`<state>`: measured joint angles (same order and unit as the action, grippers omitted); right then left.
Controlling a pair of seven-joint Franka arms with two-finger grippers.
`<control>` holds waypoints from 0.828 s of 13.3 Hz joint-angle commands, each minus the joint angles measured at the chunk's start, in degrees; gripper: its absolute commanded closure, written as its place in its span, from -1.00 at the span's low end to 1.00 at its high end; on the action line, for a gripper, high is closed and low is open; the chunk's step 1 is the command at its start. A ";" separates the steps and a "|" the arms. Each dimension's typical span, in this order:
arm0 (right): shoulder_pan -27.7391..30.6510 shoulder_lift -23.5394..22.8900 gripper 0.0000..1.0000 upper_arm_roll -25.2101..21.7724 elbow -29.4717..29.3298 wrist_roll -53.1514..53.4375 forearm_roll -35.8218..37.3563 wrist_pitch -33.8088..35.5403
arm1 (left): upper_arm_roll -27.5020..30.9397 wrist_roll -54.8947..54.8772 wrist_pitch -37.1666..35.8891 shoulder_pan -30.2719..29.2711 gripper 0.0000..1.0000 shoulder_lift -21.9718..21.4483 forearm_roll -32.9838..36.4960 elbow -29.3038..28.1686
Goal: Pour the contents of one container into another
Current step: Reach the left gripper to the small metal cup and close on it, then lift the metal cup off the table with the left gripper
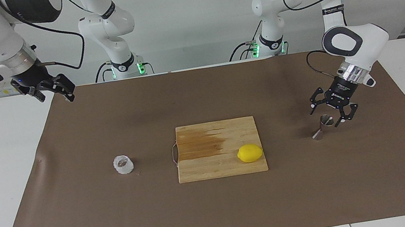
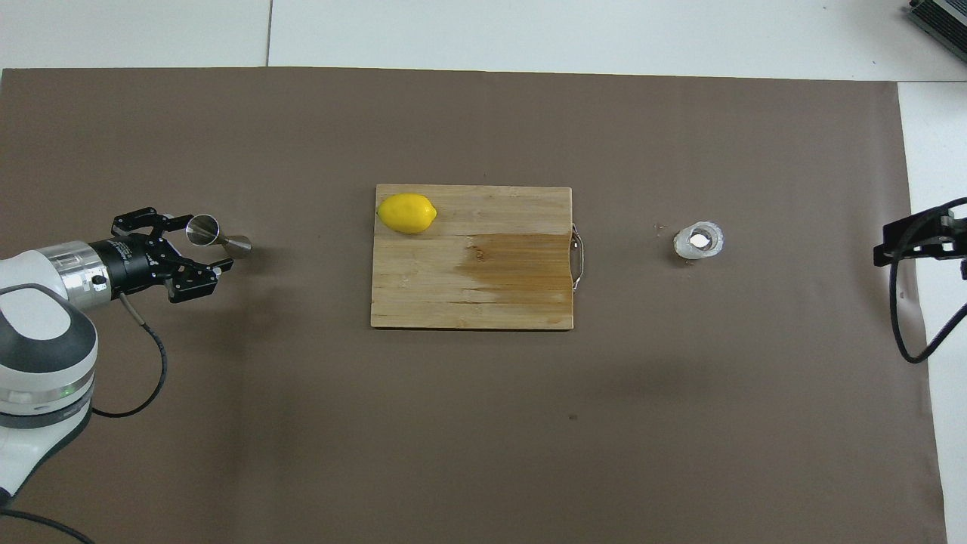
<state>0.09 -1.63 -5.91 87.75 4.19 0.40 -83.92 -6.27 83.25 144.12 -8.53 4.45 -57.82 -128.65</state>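
My left hand point(image 1: 333, 114) wide around upright jigger point(image 1: 323, 127), beside board point(image 1: 211, 169); off-centre closing may topple it.

The left arm reaches down low toward its end of the table, wrist tilted, its left gripper point(image 1: 332, 115) point(image 2: 198, 247) spread open. The right arm waits raised at its own end, right gripper point(image 1: 56, 92) point(image 2: 918, 240) held high.
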 commanded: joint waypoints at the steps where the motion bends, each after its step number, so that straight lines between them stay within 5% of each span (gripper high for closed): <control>1: -0.27 0.31 -1.00 -0.42 0.49 0.64 -1.28 -0.19 | 0.38 -0.63 1.16 0.62 -1.00 -0.58 -1.33 -0.99; 11: -0.26 0.31 -1.00 -0.42 0.49 0.64 -1.36 -0.19 | 0.30 -0.63 6.08 3.08 -0.71 0.03 -1.94 -0.82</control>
<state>0.09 -1.63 -5.91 87.75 4.19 0.40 -83.92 -6.39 83.21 148.39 -6.69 4.61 -58.12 -128.66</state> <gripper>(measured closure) 0.000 0.128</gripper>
